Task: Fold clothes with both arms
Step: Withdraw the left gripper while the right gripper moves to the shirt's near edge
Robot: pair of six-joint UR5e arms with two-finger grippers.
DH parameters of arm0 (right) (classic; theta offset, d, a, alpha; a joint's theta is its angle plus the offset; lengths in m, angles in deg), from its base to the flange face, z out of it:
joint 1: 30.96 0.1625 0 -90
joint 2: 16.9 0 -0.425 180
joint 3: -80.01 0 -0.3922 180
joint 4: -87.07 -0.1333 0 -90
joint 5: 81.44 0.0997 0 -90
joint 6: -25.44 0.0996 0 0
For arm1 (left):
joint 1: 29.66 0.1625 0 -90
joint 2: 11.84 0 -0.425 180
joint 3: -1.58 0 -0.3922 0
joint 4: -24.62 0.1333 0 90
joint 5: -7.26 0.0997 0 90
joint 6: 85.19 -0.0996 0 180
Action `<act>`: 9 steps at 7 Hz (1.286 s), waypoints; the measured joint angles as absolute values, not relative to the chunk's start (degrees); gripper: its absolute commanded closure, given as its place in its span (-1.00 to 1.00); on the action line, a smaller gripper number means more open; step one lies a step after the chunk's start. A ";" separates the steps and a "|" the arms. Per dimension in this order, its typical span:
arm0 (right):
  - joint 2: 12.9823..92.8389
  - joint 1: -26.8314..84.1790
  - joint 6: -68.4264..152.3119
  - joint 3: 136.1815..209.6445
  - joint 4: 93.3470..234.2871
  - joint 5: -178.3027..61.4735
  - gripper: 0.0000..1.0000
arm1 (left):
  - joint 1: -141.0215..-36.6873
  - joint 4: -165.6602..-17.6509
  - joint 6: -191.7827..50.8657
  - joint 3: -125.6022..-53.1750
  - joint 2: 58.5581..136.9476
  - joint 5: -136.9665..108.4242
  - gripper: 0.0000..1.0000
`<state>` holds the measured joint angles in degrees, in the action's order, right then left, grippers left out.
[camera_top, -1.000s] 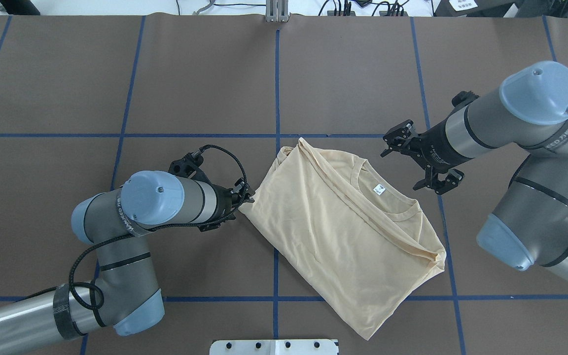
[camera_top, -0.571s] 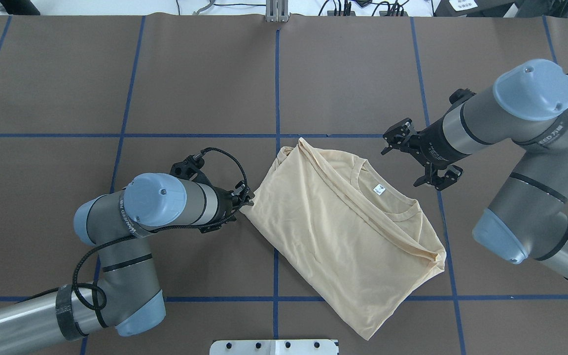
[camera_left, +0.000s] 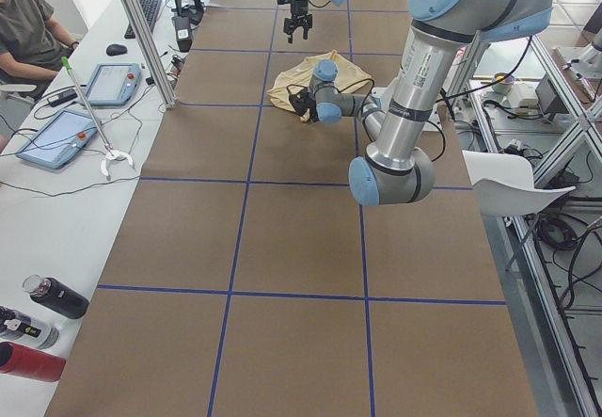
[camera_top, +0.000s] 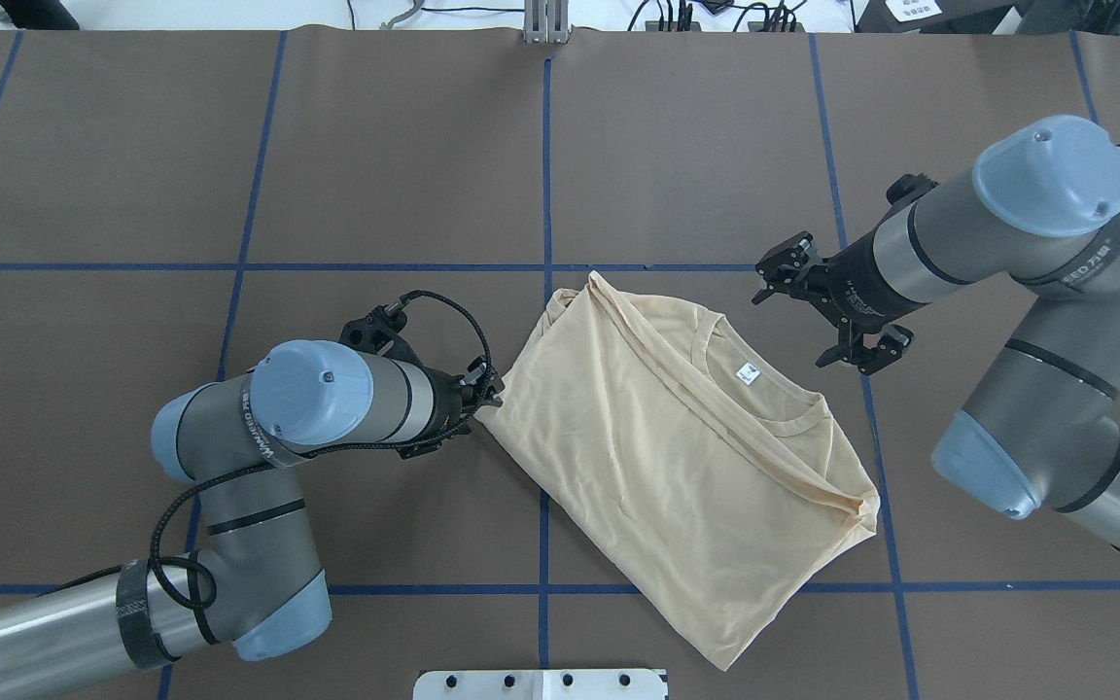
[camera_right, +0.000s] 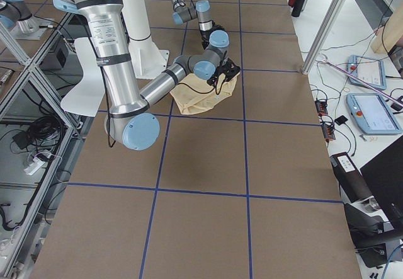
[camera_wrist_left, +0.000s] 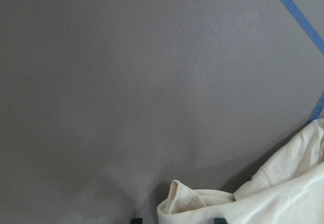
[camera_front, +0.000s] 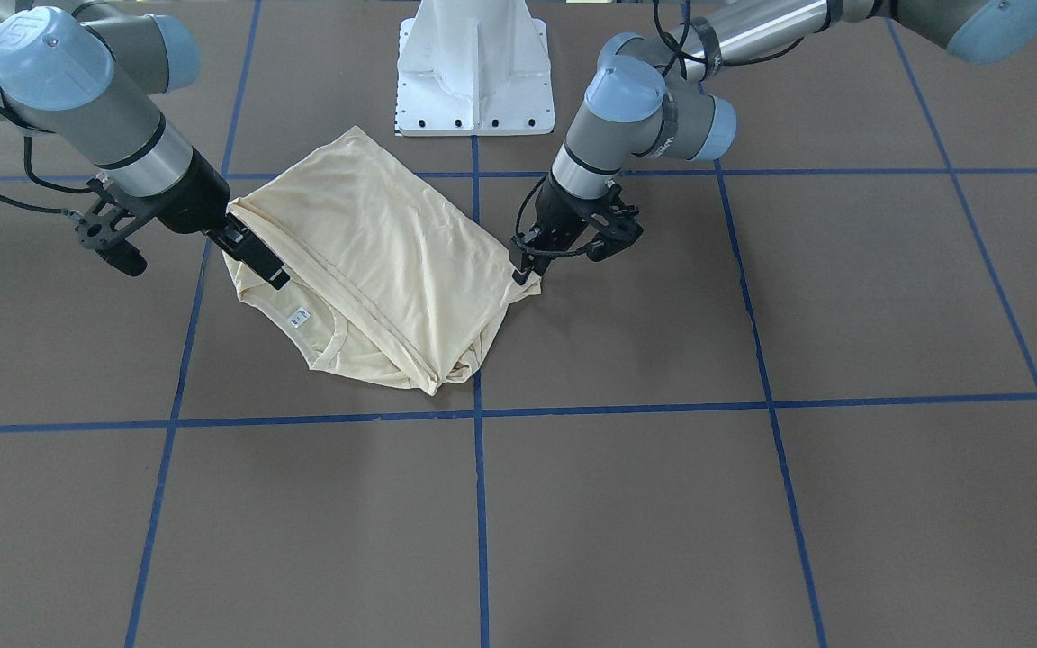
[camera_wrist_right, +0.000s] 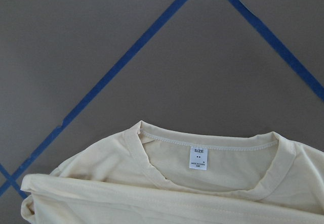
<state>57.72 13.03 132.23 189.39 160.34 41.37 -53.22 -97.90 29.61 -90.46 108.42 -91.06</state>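
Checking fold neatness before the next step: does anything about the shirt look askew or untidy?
Yes. The shirt lies diagonal to the blue tape lines, and its far corner is bunched rather than flat.

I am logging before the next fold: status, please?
Left gripper open, straddling T-shirt corner. Right gripper open, near collar. T-shirt part-folded, flat. No obstacle seen.

The left arm (camera_top: 312,394) has edged toward the T-shirt (camera_top: 677,457); the right arm (camera_top: 1051,175) shifted slightly forward.
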 measured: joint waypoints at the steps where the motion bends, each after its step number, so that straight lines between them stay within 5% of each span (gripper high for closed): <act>1: 57.72 13.09 132.23 189.38 160.36 41.36 -1.00 | -53.30 -97.90 29.63 -90.48 108.48 -90.59 1.00; 5: 57.69 13.16 132.23 189.21 160.37 41.18 -1.00 | -60.25 -100.62 19.70 -87.84 109.71 -88.09 1.00; 7: 57.69 13.11 132.23 189.19 160.37 41.11 -1.00 | -65.75 -110.60 13.83 -72.76 117.29 -87.91 1.00; 8: 57.66 13.06 132.23 189.25 160.37 41.03 -1.00 | -68.36 -115.18 10.41 -64.10 122.01 -87.93 0.63; 9: 57.62 12.94 132.23 189.30 160.35 40.88 -1.00 | -70.12 -117.93 7.92 -58.17 125.20 -87.96 -0.52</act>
<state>57.62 12.94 132.23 189.30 160.35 40.88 -70.12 -117.93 7.92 -58.17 125.20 -87.96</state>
